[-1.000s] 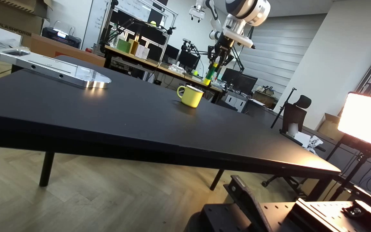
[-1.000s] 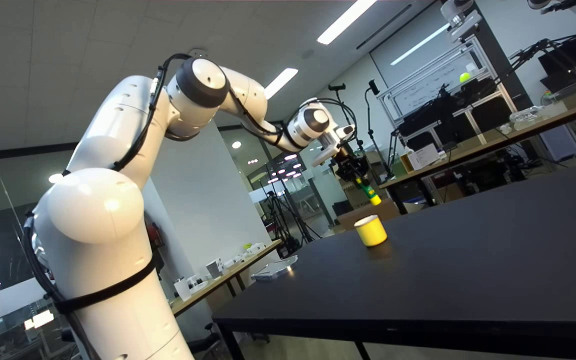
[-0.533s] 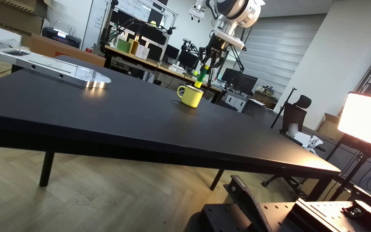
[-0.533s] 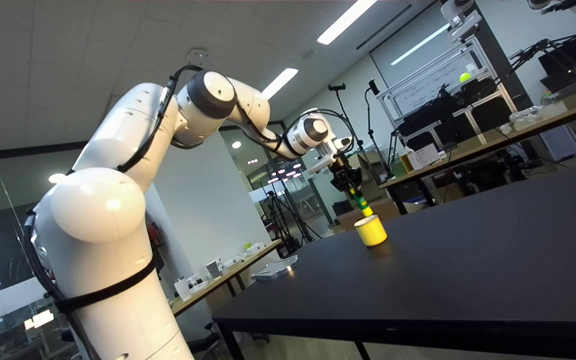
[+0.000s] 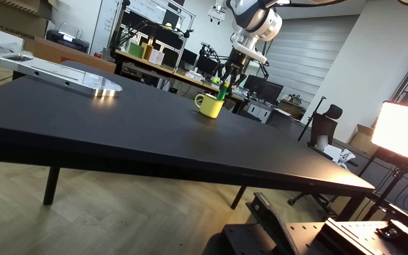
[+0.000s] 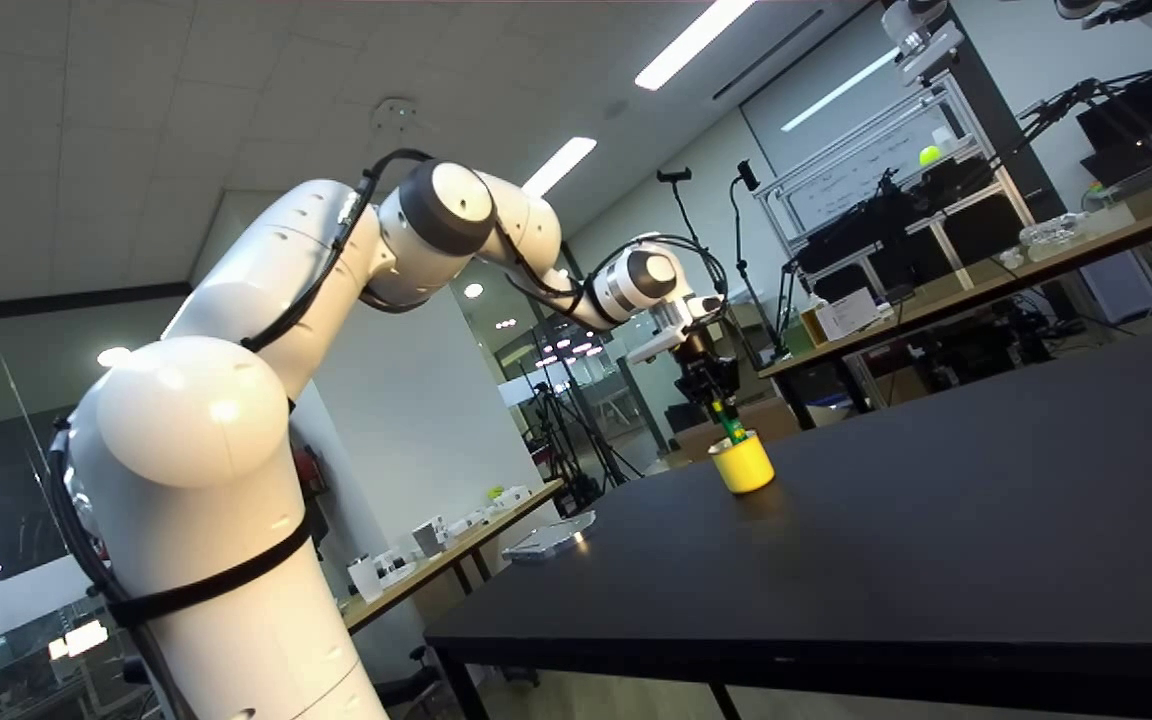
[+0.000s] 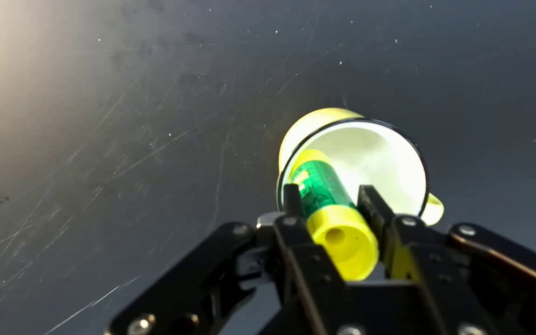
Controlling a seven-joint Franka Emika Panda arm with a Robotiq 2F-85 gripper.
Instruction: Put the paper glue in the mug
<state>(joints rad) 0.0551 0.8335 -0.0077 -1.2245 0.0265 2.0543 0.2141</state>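
Green plastic with yellow ends: that is the glue (image 7: 324, 193) my gripper (image 7: 329, 190) pinches, jaws drawn narrow along its upper part. It leans, and its lower end is inside the rim of the mug (image 5: 209, 108), nearer the wall away from the handle (image 7: 433, 210). Whether it touches the bottom I cannot tell. The mug stands on the bench (image 5: 147, 134), toward its far edge in both exterior views; in an exterior view a metal plate (image 5: 62, 73) lies by the far left corner.

I judge the glue light and stiff, smooth enough to swivel if pinched off-centre, and unlikely to break. Its top end is the right place to hold, since it leaves the lower length free to go in. What remains, I think, is to sink it lower, then part my jaws evenly, so that it neither snags the rim nor tips the mug, probably light too.
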